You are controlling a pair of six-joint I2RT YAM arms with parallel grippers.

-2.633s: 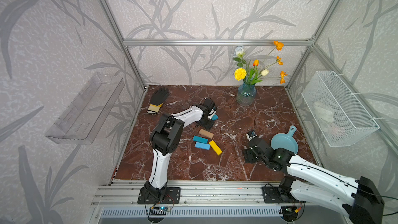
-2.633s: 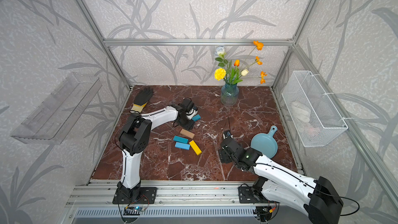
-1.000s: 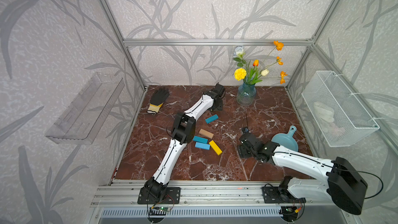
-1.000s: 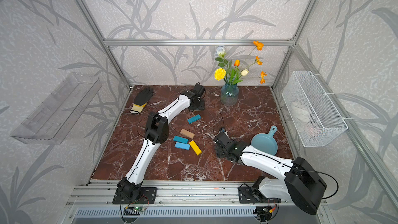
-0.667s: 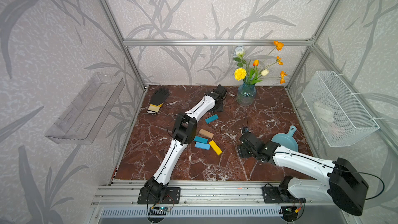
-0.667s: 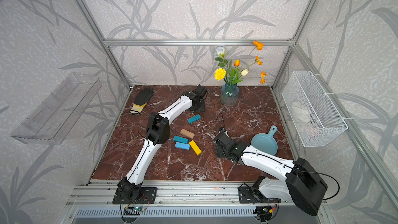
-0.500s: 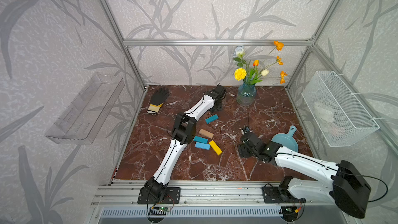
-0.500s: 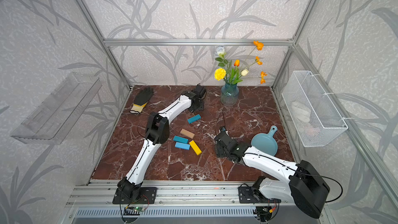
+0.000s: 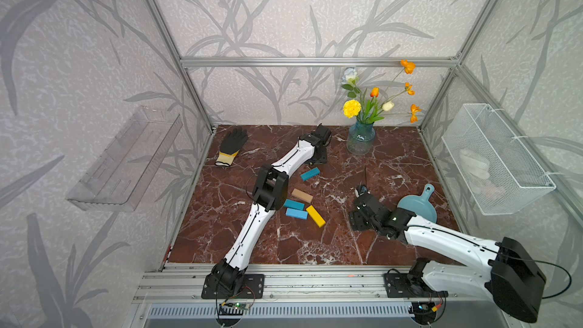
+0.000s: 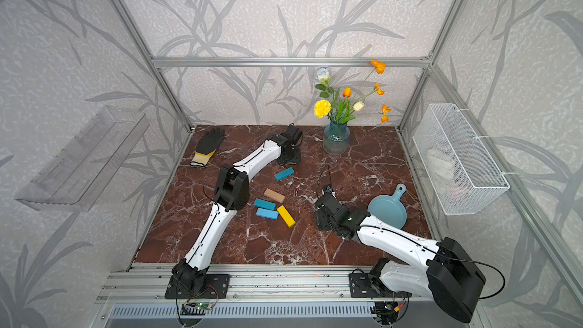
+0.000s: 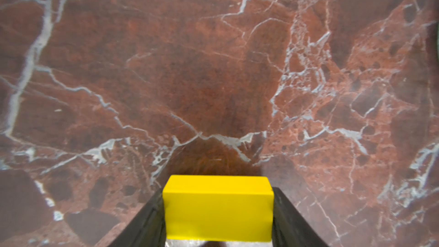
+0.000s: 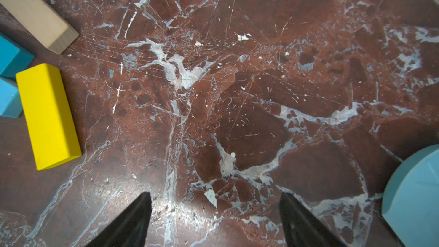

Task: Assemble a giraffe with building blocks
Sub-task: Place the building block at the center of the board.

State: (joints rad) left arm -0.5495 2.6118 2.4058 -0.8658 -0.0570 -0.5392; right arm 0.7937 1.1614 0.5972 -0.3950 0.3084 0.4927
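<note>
1. Giraffe: no figure is laid out yet. The building blocks lie loose on the bench, and none is joined to another as neck or legs.
2. The left pincer is clenched on a yellow block, gripped by its two ends. It sits low over bare marble at the far side, near the flower vase. Whether the block touches the bench cannot be told.
3. Judgement: the open ground there suits the head and leaves room toward the front for neck, body and legs.
4. Loose mid-bench are a teal block set apart, a tan block, two blue blocks side by side, and a second yellow block slanted at their ends.
5. The right pincer is released, jaws wide, with nothing between them. It hovers over bare bench between the cluster and the light-blue scoop.
6. Judgement: it is parked there to stay clear of the left arm's reach.
</note>
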